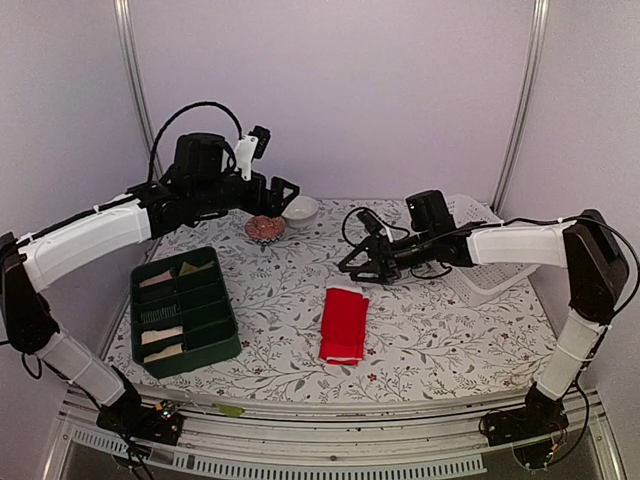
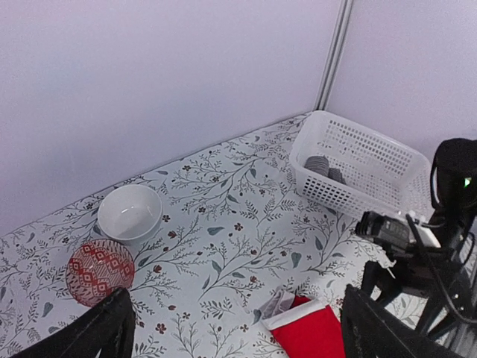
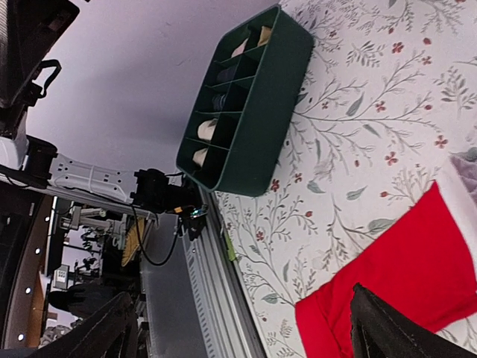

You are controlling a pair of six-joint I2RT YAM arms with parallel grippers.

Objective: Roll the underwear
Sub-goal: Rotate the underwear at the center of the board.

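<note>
Right gripper [image 1: 358,270]: its two fingers are spread wide and hold nothing. It hangs just past the 12 o'clock end of the red cloth.
Left gripper [image 1: 284,190]: its fingers are spread wide too, with nothing in them. It is at 11 o'clock, above the bowls.
Underwear: the bright red, soft cloth underwear [image 1: 344,322] lies flat as a long folded strip near the middle of the flowery table [image 1: 430,330]. It has a pale band at its 12 o'clock end. You have not rolled it yet, I think.
Tray: the dark green plastic tray with little boxes [image 1: 200,358] sits at 8 o'clock, with tan and cream rolls [image 1: 160,336] in it.
Basket: the white plastic basket full of holes [image 1: 485,285] sits at 2 o'clock, with grey pieces [image 2: 324,168] inside.
Risk one: if you pinch only one corner, the roll will likely go crooked.
Risk two: soft cloth slides. If you push it along the table, it may bunch up and the fold may open.
Risk three: if you let go too soon, the roll may spring loose.
Risk four: if you bring the left arm straight down, it could bump the small white round bowl [image 1: 300,210] or the red patterned bowl [image 1: 265,229].
</note>
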